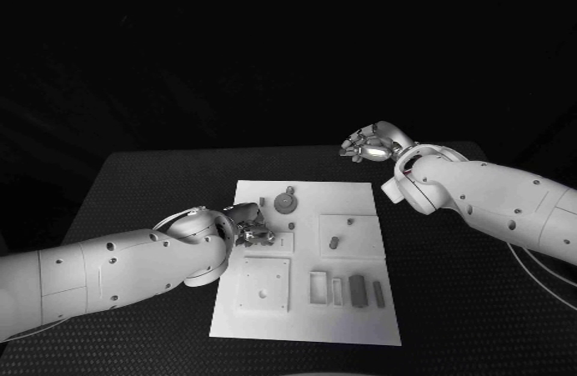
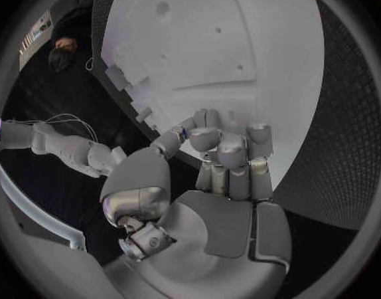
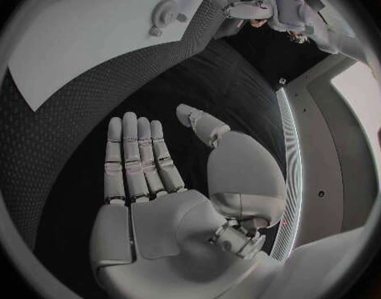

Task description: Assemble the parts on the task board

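Hovering over the task board (image 1: pixel 361 194), the left robot hand (image 1: pixel 247 226) is curling closed, probably around a part; the right robot hand (image 1: pixel 373 144) is waiting flat, fingers extended.

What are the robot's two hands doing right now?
Left hand: fingers curled in over the task board; holding anything, cannot tell.
Right hand: open, holding nothing.

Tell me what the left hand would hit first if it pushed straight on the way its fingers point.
Probably the task board itself: the left hand sits curled at its edge, fingers aimed across the white surface. Depth is unclear, so a raised part might come first.
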You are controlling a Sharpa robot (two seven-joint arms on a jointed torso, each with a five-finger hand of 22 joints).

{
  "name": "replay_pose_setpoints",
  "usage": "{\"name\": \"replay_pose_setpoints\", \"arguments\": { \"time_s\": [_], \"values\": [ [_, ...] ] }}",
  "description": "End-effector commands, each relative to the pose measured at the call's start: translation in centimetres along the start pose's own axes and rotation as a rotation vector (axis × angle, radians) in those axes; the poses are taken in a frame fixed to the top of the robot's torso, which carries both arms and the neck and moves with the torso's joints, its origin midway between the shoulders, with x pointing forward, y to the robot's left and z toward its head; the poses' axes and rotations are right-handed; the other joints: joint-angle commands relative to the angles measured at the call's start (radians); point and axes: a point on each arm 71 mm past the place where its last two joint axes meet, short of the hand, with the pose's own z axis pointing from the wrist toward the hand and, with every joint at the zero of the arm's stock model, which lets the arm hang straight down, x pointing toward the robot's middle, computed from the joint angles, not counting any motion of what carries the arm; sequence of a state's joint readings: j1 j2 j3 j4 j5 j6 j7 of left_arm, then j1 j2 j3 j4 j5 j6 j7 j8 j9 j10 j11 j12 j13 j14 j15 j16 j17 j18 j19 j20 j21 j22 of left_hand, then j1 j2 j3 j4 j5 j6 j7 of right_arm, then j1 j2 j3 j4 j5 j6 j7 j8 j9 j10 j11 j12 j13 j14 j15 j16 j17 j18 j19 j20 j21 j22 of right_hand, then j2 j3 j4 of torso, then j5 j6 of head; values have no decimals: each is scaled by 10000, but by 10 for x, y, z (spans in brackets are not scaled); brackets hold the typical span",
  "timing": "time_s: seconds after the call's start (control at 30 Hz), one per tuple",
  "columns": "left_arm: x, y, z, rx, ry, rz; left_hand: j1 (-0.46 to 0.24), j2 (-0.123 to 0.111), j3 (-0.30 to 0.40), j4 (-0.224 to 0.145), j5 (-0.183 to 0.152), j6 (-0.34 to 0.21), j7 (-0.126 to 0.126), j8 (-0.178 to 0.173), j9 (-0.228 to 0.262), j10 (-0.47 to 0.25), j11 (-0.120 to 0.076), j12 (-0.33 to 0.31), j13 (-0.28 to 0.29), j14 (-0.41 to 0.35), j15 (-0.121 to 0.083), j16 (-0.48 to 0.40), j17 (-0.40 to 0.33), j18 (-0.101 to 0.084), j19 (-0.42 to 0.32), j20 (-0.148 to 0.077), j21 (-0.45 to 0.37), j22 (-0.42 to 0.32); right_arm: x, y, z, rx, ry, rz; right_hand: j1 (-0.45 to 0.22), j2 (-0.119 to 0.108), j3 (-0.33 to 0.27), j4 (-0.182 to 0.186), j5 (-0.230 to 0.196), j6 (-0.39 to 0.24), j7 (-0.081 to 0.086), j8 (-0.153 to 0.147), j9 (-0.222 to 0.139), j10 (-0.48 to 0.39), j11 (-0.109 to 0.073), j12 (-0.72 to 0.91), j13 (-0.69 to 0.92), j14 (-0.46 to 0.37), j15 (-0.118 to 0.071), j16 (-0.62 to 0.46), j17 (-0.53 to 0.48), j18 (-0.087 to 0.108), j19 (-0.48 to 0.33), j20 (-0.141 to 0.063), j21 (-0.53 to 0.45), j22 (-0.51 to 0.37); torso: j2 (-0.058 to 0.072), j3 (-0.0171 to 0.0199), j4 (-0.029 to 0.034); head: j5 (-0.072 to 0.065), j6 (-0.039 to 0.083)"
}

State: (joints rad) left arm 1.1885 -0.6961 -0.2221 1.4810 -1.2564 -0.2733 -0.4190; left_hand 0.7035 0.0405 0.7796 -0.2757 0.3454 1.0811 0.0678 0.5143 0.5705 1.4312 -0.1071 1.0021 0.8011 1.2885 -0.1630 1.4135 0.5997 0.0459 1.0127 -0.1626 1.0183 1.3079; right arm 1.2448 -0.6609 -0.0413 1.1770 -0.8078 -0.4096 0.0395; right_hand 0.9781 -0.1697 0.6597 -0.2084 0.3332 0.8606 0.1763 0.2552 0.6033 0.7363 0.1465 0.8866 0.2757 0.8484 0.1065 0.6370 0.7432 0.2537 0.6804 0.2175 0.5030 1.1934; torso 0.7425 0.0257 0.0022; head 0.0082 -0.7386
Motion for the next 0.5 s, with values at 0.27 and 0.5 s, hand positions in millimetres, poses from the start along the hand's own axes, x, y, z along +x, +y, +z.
{"name": "replay_pose_setpoints", "arguments": {
  "time_s": [0.27,0.5],
  "values": [
    [10,-11,4,44,1640,601,130,9,487,-128,-104,1445,-860,58,-27,-183,-179,47,-21,-83,-192,43,-19,74,-71,-1045,51,193,3,2,1,-107,145,-54,-26,7,12,-75,72,-64,-10,-13,-9,-89,4,61,-17,-67,17,-37,-15,77,30,37,-48,22,7,6,-12,5,3],
    [11,-11,5,-64,1992,836,149,20,506,-126,-111,1432,-858,65,-31,-186,-178,49,-29,-90,-190,42,-23,72,-80,-1041,51,192,3,2,1,-109,146,-54,-27,7,11,-76,87,-65,-10,-13,-10,-90,5,63,-20,-67,17,-37,-15,77,31,37,-52,26,1,6,2,-12,-12]
  ]
}}
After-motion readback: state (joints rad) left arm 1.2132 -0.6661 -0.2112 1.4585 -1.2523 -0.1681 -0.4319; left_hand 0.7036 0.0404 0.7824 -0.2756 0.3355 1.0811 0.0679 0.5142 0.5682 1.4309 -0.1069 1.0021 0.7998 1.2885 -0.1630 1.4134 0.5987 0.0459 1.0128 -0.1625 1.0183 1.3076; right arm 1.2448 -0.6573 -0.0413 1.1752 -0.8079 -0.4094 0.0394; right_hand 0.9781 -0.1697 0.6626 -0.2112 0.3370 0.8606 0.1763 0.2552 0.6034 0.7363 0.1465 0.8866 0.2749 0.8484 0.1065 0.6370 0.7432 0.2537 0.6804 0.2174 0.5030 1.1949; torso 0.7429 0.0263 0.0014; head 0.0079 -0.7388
